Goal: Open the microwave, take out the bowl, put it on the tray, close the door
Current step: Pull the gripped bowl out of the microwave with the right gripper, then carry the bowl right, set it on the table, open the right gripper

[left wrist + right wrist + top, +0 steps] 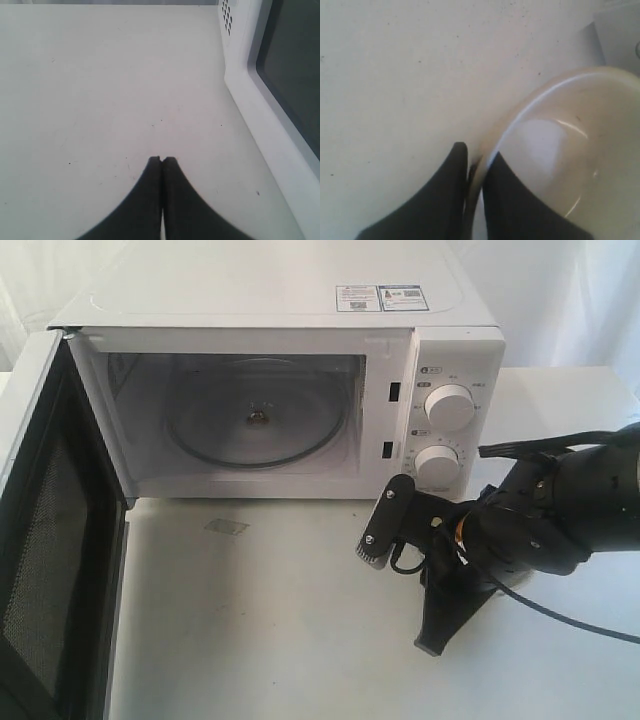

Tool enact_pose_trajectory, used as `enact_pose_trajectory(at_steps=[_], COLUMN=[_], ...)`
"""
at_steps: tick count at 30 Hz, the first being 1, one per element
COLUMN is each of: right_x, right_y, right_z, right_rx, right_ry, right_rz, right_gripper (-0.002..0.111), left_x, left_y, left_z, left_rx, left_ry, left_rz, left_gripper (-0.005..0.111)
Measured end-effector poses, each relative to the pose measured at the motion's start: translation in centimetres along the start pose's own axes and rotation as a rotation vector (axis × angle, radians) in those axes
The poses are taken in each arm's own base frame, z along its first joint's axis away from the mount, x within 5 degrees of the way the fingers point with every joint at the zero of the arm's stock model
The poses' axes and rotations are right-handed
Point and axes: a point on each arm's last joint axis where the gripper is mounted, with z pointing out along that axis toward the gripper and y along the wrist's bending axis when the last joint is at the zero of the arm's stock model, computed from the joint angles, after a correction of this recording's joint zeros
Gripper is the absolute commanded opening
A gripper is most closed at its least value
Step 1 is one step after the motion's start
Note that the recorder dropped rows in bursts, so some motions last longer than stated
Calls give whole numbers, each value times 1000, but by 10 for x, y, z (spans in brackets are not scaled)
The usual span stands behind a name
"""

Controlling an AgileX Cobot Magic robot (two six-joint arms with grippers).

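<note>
microwave (270, 300): white box at 12 o'clock of the exterior view, cavity open to the camera, glass turntable (255, 420) lying flat inside
panel: at 3 o'clock of the cavity, upper knob (448, 407) directly above lower knob (437, 462)
stickers (380, 297): on the top, toward 1 o'clock
door (50, 540): swung wide at 9 o'clock of the microwave, dark perforated mesh of the inner face turned to the camera
table (280, 620): white, under everything
right gripper (477, 150): on the arm at 4 o'clock of the exterior view, in front of the panel, pointed down at the table
right fingers (452, 200): only narrowly apart, astride the rim of the bowl (570, 150), one inside and one outside, both close against it
bowl: cream, glossy inside, at the right gripper over the table at 5 o'clock of the microwave; hidden behind the arm in the exterior view; resting or lifted, cannot tell
left gripper (161, 159): high over the table, just beside the door's outer face with its dark window
left fingers (142, 200): pressed together, tips touching, nothing between them
</note>
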Motion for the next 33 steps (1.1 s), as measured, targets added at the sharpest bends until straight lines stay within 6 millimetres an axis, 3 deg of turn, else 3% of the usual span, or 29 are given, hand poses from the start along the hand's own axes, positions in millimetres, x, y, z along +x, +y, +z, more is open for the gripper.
enact_pose_trajectory(at_steps=[4,15,22,28,33], right_x=[-1,-2,-7,-16,-20], right_y=[-1,-2,-2,13,27], right_z=[0,-9,-38,-71,-111], right_rx=[7,21,33,9,-76], right_ry=[-7,-18,-80,-159,-291], right_rz=[-15,1,70,94,237], right_gripper=[44,45,45,44,34], left_x=[0,0,0,0,0], left_y=[0,0,0,0,0], left_z=[0,0,0,0,0], left_rx=[0,0,0,0,0], left_ry=[0,0,0,0,0], left_rz=[0,0,0,0,0], left_gripper=[0,0,0,0,0])
